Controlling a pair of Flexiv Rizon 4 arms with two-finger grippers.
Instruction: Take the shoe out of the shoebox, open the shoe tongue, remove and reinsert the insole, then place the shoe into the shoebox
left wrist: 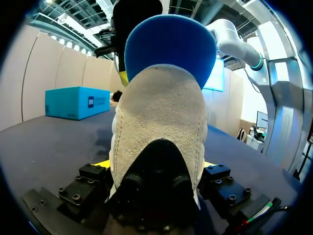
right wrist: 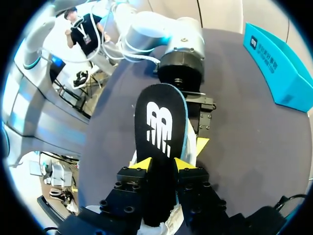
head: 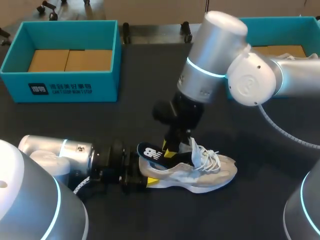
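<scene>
The left hand (head: 146, 174) clamps the heel of the grey-and-white lace-up sneaker (head: 205, 172) on the dark desk (head: 125, 120); the right hand (right wrist: 160, 164) is over its black, blue-backed insole (right wrist: 159, 122) — half out. A skewed pull could buckle it or tip the sneaker.

The shoe (head: 200, 172) lies low in the middle of the frame. Its heel is blocked by the left end effector (head: 147, 174) clamped on it, and its opening by the right end effector (head: 171, 148) over the slanting insole (head: 150, 151), with the right arm (head: 215, 55) slanting in from the upper right. Bare worktop (head: 75, 122) lies open at centre left, between the left shoebox (head: 70, 87) and the left arm (head: 55, 152), and again beyond the toe toward the lower right. The second shoebox (head: 270, 30), upper right, sits partly behind the right arm.
</scene>
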